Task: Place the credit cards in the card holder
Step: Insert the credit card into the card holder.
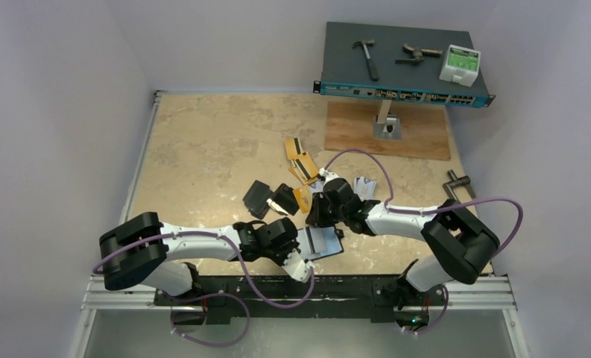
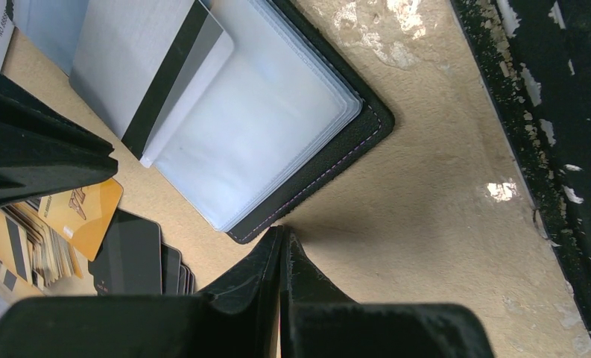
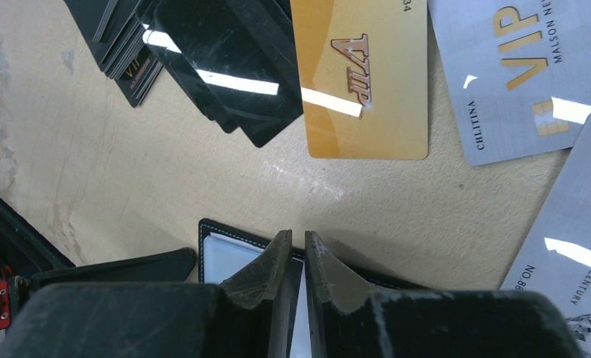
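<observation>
the card holder (image 2: 277, 119) lies open on the table (image 2: 426, 209) near its front edge, between the two arms, clear sleeves facing up. a silver card (image 2: 139, 60) with a black stripe sits partly inside the top sleeve, its striped end sticking out.

the left end effector (image 2: 283, 250) has its fingers closed, the tips at the lower edge of the holder; whether they touch it cannot be told.

the right end effector (image 3: 298, 250) hangs over a corner of the holder with only a narrow slit between its fingers; whether anything thin is caught there cannot be told.

the other credit cards (image 1: 301, 160) lie loose on the table beyond the holder. in the right wrist view, an orange card (image 3: 363, 82) marked vip rests beside a fanned stack of black cards (image 3: 217, 67), with silver vip cards (image 3: 516, 82) on its other side.
</observation>
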### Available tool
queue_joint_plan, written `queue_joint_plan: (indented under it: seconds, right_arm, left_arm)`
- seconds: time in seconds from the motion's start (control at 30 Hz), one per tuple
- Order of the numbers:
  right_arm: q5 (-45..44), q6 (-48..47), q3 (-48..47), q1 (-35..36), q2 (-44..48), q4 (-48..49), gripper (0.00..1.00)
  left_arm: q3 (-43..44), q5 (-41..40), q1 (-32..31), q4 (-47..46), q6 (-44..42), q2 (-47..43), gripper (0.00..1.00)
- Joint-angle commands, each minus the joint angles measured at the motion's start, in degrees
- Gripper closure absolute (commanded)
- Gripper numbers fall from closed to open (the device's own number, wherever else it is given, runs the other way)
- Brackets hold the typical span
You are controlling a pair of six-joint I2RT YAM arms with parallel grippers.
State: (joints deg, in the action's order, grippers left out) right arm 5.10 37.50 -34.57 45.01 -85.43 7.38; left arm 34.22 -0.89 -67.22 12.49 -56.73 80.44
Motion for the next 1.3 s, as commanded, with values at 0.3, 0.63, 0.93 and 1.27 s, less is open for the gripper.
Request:
queue_joint_plan:
  seconds: [0.3, 0.63, 0.93, 1.27]
  right_arm:
    - [0.4, -0.8, -0.6, 1.4, 1.8, 0.6, 0.91]
    - [0.8, -1.1, -2.0, 1.4, -0.5, 0.9, 0.92]
    - [2.4, 0.9, 1.7, 2.6, 0.7, 1.5, 0.93]
    - [1.1, 2.0, 2.7, 3.7, 3.3, -0.1, 0.90]
  left_arm:
    - [0.1, 0.6, -0.5, -0.4, -0.5, -0.6, 1.00]
    - [-0.4, 0.6, -0.5, -0.2, -0.4, -0.9, 1.00]
    - [-0.3, 0.6, -0.4, -0.4, -0.5, -1.0, 1.00]
    - [0.0, 0.6, -0.7, -0.3, -0.4, -0.8, 1.00]
